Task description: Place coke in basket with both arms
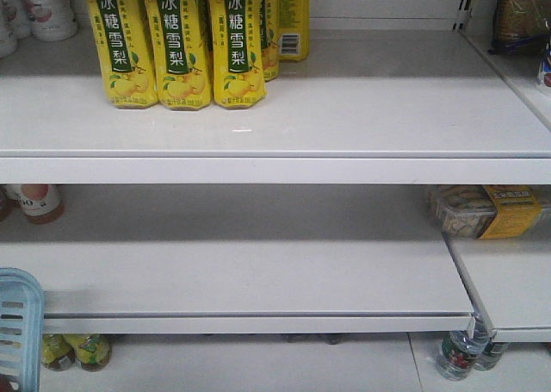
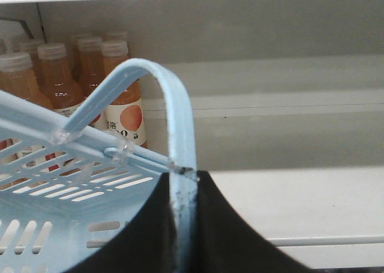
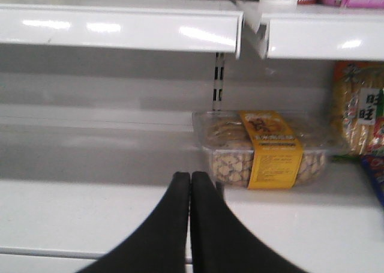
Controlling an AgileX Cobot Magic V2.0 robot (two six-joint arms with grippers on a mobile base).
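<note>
The light blue basket (image 1: 17, 323) shows at the lower left edge of the front view. In the left wrist view its slotted wall (image 2: 54, 207) fills the lower left and its pale-blue handle (image 2: 171, 117) arches up. My left gripper (image 2: 183, 180) is shut on that handle, which runs down between the two black fingers. My right gripper (image 3: 190, 178) is shut and empty, in front of a white shelf. The coke can is not in view. Neither arm shows in the front view.
White shelves (image 1: 275, 168) fill the front view. Yellow pear-drink bottles (image 1: 176, 43) stand on the upper shelf. Orange tea bottles (image 2: 57, 75) stand behind the basket. A clear snack box with a yellow label (image 3: 264, 150) sits just beyond the right gripper. Bottles (image 1: 461, 353) stand on the bottom shelf.
</note>
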